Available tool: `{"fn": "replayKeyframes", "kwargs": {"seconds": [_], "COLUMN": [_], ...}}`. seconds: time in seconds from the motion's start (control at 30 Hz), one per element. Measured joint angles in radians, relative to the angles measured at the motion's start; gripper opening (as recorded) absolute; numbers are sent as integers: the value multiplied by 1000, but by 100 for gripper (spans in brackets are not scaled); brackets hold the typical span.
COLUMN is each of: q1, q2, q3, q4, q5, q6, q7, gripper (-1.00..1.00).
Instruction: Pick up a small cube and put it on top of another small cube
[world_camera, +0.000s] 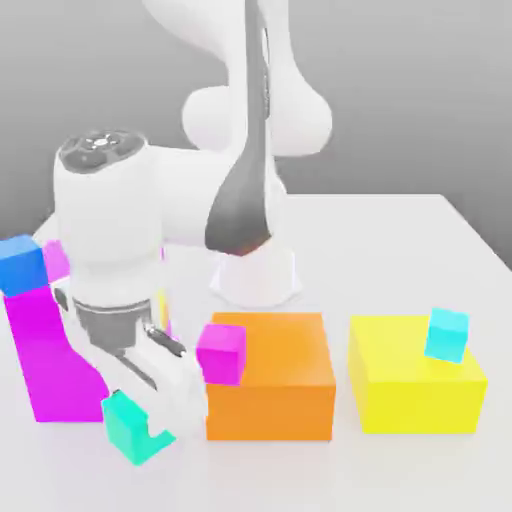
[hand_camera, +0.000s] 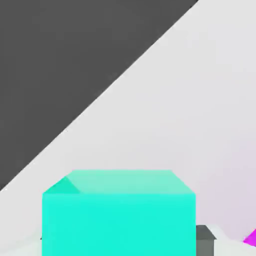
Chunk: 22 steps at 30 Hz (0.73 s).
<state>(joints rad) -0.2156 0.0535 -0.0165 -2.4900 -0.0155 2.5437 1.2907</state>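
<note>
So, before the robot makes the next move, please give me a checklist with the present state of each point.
1. Claw closed on the small teal-green cube: ok.
2. Teal-green cube placed on top of another small cube: not ok.
3. Small sky-cyan cube resting on the big yellow box: ok.
4. Small blue cube free of the claw: ok.
5. Which small cube is the target: cannot tell.

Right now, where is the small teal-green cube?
The small matte teal-green cube is toward the exterior view's left, at the claw, in front of the tall magenta block.
</note>
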Motion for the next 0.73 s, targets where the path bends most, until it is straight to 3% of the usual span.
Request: {"fn": "replayKeyframes", "kwargs": {"seconds": [0.43,0.6,0.63,0.73], "q1": [70,72,70,70], "q2": [-471,-392,-366,-366], "q3": [35,43,46,46], "q4": [-240,-309,-320,-320], "q5": [28,34,35,35], "q6": [-230,-83,-45,-45], "q7": [-76,-85,-86,-86], "gripper": [-100,-100,100,100]}}
